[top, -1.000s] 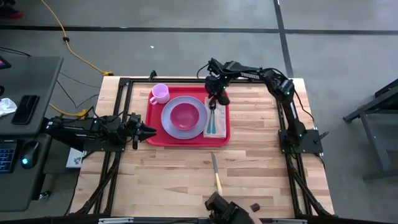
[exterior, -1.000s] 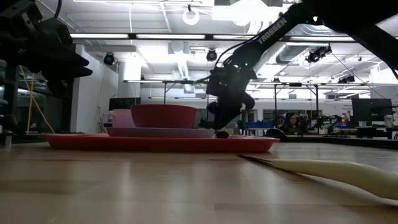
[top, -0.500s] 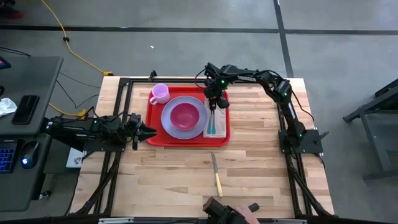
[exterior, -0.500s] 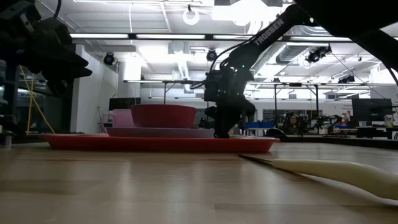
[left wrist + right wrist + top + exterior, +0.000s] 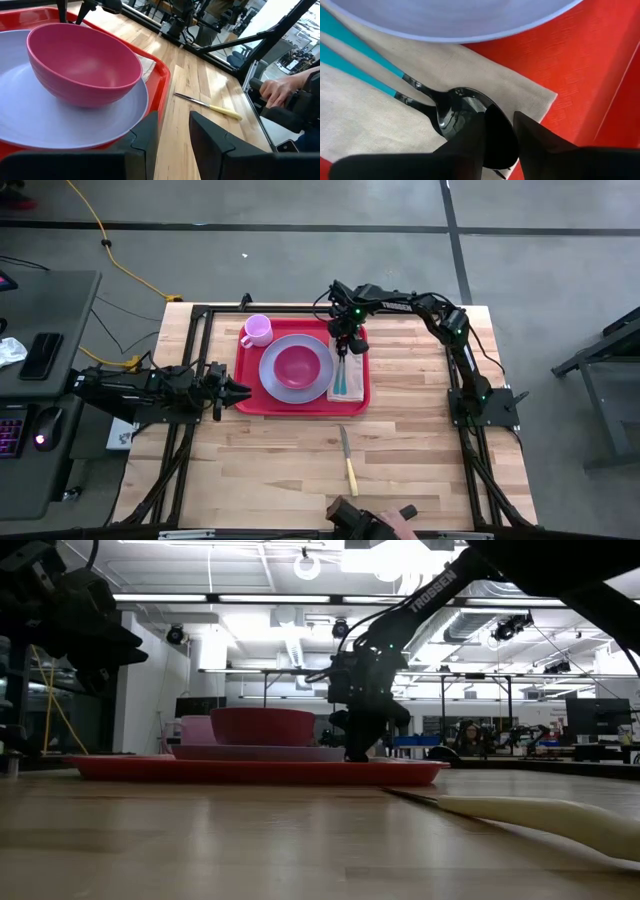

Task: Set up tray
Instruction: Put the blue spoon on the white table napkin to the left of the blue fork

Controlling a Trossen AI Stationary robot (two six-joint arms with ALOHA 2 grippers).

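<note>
The red tray [image 5: 300, 408] lies mid-table. It carries a lavender plate [image 5: 272, 378] with a pink bowl [image 5: 298, 366] on it, a pink cup [image 5: 257, 330] and a beige napkin [image 5: 350, 385]. A black spoon [image 5: 462, 107] and a second utensil, both with teal handles [image 5: 365, 67], lie flat on the napkin. My right gripper [image 5: 499, 131] points down over the napkin's far end, its fingers a little apart at the spoon's bowl. My left gripper [image 5: 174, 131] waits open at the tray's left edge. My right gripper comes at the spoon's bowl [image 5: 470, 117] from above, slanting, with its fingertips [image 5: 522, 125] right at it. I cannot tell whether they touch it. The spoon lies flat on the napkin, its handle pointing toward the table's near edge.
A knife [image 5: 347, 458] with a yellow handle lies on the bare wood near the tray's front right corner. A person's hand [image 5: 280, 90] shows past the table's near edge. A black frame [image 5: 200, 310] runs along the table's far and side edges.
My right gripper has lowered slightly over the napkin's far end and turned to stand more upright, then kept still. The tray and what lies on it have not moved.
</note>
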